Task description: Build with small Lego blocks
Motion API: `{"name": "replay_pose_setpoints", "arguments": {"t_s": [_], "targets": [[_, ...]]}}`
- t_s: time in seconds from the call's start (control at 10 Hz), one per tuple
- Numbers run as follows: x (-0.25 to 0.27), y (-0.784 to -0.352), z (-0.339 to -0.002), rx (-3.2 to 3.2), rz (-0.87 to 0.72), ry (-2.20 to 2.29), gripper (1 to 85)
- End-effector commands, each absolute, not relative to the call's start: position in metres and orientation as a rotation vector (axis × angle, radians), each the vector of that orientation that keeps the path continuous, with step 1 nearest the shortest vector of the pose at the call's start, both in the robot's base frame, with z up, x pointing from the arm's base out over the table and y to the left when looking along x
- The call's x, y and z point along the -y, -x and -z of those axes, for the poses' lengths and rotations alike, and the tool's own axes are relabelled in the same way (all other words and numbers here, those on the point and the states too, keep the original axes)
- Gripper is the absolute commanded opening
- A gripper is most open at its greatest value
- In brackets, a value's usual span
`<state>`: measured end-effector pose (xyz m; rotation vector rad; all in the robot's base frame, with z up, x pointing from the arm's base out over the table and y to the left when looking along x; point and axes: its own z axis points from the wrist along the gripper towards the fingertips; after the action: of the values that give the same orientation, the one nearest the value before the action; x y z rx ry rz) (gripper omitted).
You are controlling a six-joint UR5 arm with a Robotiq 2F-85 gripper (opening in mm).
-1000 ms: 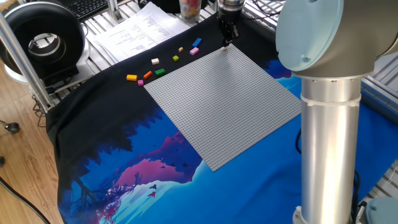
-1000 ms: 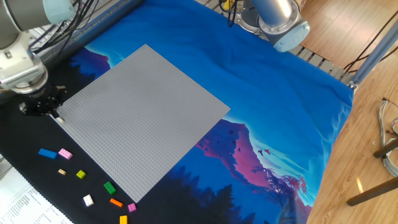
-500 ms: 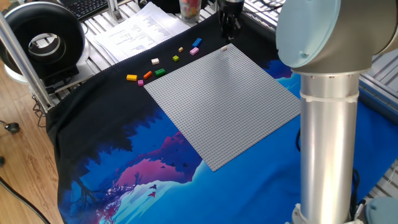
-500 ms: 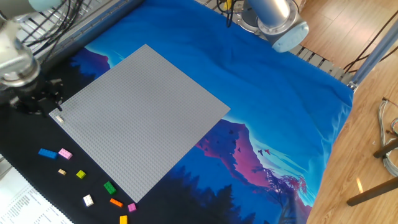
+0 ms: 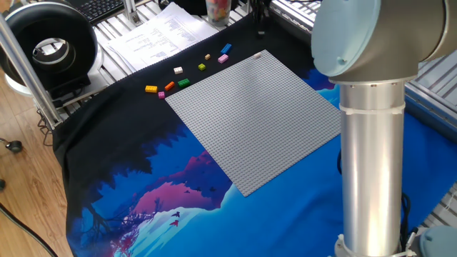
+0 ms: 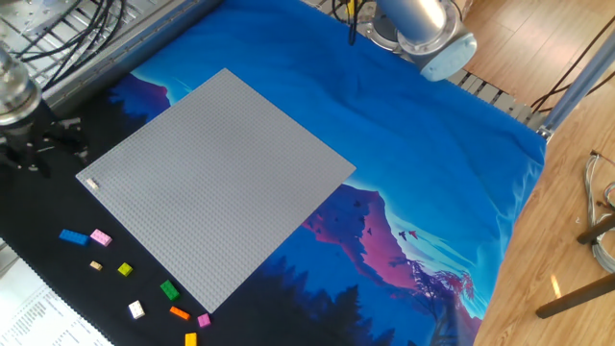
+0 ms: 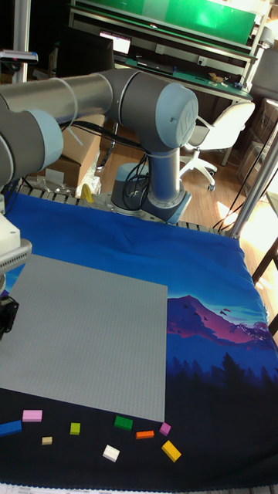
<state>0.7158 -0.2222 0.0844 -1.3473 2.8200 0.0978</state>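
Along the black cloth beside the grey baseplate (image 5: 257,114) lie several small Lego blocks: orange-yellow (image 5: 151,89), green (image 5: 184,83), white (image 5: 178,70), lime (image 5: 202,67), pink (image 5: 223,58) and blue (image 5: 226,48). The same row shows in the other fixed view, from blue (image 6: 72,236) to yellow (image 6: 190,338). One tiny pale block (image 6: 92,184) sits on the baseplate's corner (image 5: 258,55). My gripper (image 6: 43,154) hangs above and just off that corner, open and holding nothing. It reaches the top edge of one fixed view (image 5: 261,18).
Printed paper sheets (image 5: 161,36) and a black round device (image 5: 50,46) lie behind the blocks. The robot's big grey column (image 5: 375,143) blocks the right of one fixed view. Blue patterned cloth (image 6: 413,192) covers the table around the baseplate (image 7: 85,332).
The gripper let go of the tiny pale block at the baseplate corner and rose up and away from it. The block stays on the plate.
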Motion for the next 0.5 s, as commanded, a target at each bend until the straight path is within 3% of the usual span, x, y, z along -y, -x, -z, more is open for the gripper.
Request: {"name": "replay_pose_setpoints", "arguments": {"t_s": [0.0, 0.2, 0.4], "targets": [[0.207, -0.714, -0.108, -2.946, -0.104, 1.144, 7.3], [0.182, -0.704, -0.117, -3.012, -0.221, 0.975, 2.3], [0.189, -0.700, -0.116, -3.066, -0.126, 0.824, 2.0]]}}
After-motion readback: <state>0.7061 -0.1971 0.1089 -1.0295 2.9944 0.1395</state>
